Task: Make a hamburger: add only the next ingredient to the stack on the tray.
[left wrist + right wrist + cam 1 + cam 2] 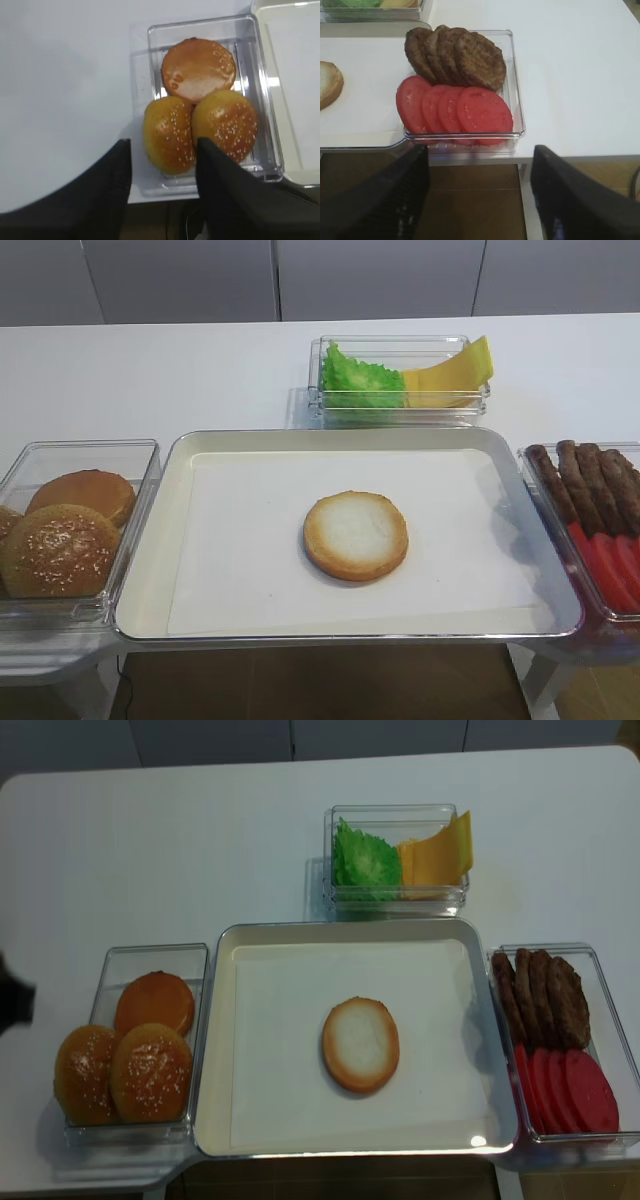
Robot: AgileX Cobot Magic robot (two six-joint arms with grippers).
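The flat bun half (356, 535) (360, 1045) lies pale cut face up in the middle of the paper-lined metal tray (160, 500) (222, 1020). It alone makes up the stack, with nothing on it, and its edge shows in the right wrist view (327, 82). My left gripper (162, 160) is open over the near edge of the bun container, with a seeded bun (169, 135) showing between its fingers, not held. My right gripper (480, 155) is open and empty in front of the patty and tomato container (517, 100). Neither gripper's fingers show in the exterior high view.
The left clear container (20, 465) holds two seeded buns and one smooth bun (198, 70). Behind the tray a container holds lettuce (360, 380) and cheese (450, 375). At the right are patties (455, 55) and tomato slices (455, 110). The table's front edge is close.
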